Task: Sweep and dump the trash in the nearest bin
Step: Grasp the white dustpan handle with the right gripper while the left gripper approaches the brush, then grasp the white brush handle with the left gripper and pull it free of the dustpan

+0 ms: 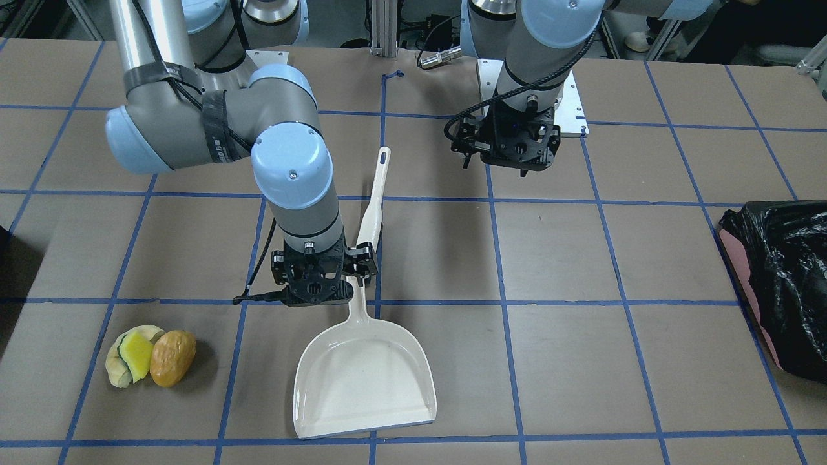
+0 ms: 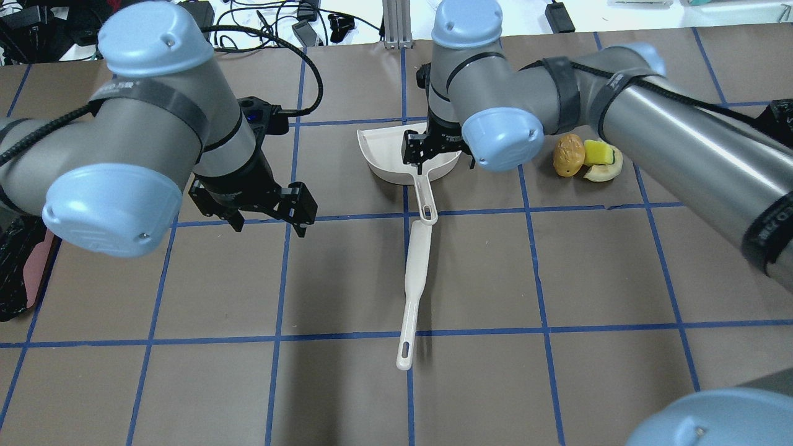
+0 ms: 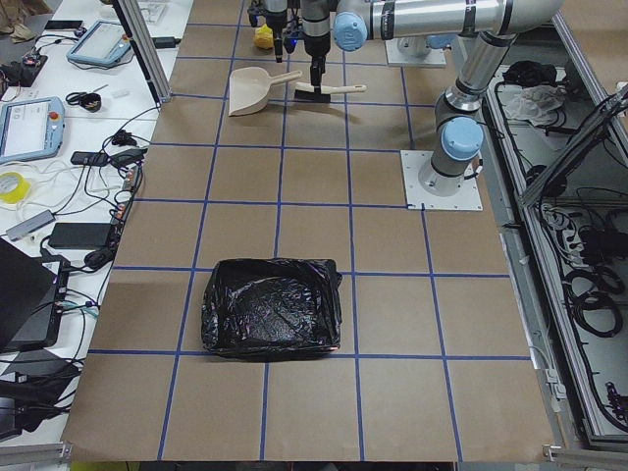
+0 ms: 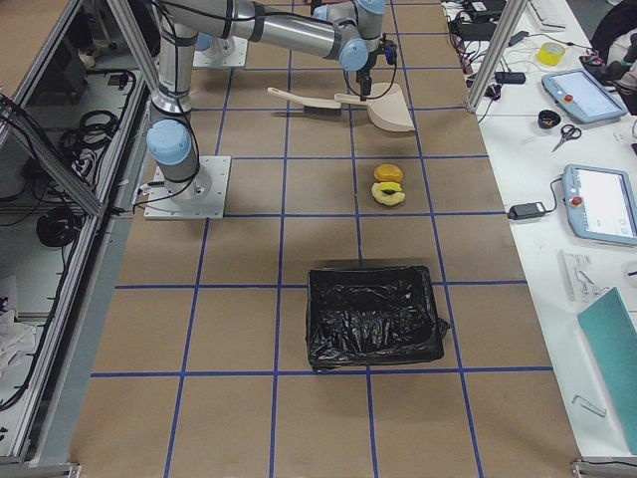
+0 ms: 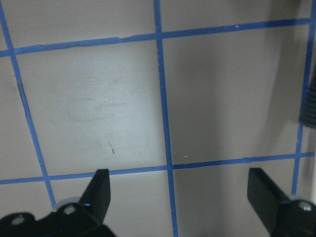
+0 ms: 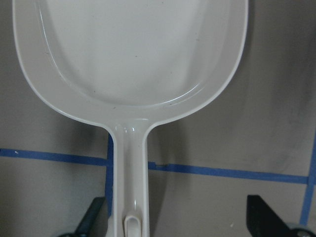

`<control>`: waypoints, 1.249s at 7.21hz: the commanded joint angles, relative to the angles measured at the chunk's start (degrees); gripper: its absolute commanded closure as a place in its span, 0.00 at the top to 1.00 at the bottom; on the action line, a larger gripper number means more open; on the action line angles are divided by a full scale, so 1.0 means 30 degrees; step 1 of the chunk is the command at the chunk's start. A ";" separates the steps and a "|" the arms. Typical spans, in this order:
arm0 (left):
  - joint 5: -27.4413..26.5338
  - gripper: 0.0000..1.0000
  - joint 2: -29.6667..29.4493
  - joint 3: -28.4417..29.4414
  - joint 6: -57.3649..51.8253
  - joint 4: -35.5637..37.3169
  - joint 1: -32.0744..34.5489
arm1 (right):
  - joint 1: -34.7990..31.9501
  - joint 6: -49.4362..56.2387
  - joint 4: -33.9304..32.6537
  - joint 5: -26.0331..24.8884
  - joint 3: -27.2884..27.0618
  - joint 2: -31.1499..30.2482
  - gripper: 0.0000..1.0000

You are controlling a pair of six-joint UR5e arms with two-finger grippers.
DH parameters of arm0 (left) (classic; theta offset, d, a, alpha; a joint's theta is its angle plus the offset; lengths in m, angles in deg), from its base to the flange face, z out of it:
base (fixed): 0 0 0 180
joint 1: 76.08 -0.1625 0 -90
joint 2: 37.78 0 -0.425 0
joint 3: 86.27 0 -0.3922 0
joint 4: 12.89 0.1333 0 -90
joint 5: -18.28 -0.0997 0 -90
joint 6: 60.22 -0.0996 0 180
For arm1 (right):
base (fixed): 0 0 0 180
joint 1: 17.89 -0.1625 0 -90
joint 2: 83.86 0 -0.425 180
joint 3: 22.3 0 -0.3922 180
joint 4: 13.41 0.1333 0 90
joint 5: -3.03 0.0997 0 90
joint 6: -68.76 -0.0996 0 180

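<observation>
I count three trash pieces point(image 1: 152, 356), one dustpan point(image 1: 365, 381), one brush point(image 1: 375, 200) and two bins: a left-end bin point(image 3: 272, 304) and a right-end bin point(image 4: 373, 317) on the counter point(image 1: 581, 258). Right pincer point(image 6: 177, 217) gapes well above the dustpan handle, not closed on it; left pincer point(image 5: 180, 195) gapes empty.

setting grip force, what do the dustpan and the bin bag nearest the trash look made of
Dustpan: probably rigid moulded plastic, cream and glossy; it shows smooth highlights and a raised rim. Bin bag: thin black plastic film, judging by its shiny crinkles and folds.
</observation>
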 commanded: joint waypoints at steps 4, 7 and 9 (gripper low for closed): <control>0.0695 1.00 -0.0480 -0.4953 0.4861 0.7092 0.4758 | -0.1252 0.0180 -0.1597 0.0010 -0.0976 0.1197 0.95; 0.0726 1.00 -0.0656 -0.5572 0.5689 0.8126 0.6428 | -0.1223 0.0212 -0.1597 0.0010 -0.0977 0.1051 0.57; 0.0726 1.00 -0.1503 -0.6013 0.6420 1.0086 0.7541 | -0.1223 0.0153 -0.1452 0.0069 -0.0947 0.1022 0.23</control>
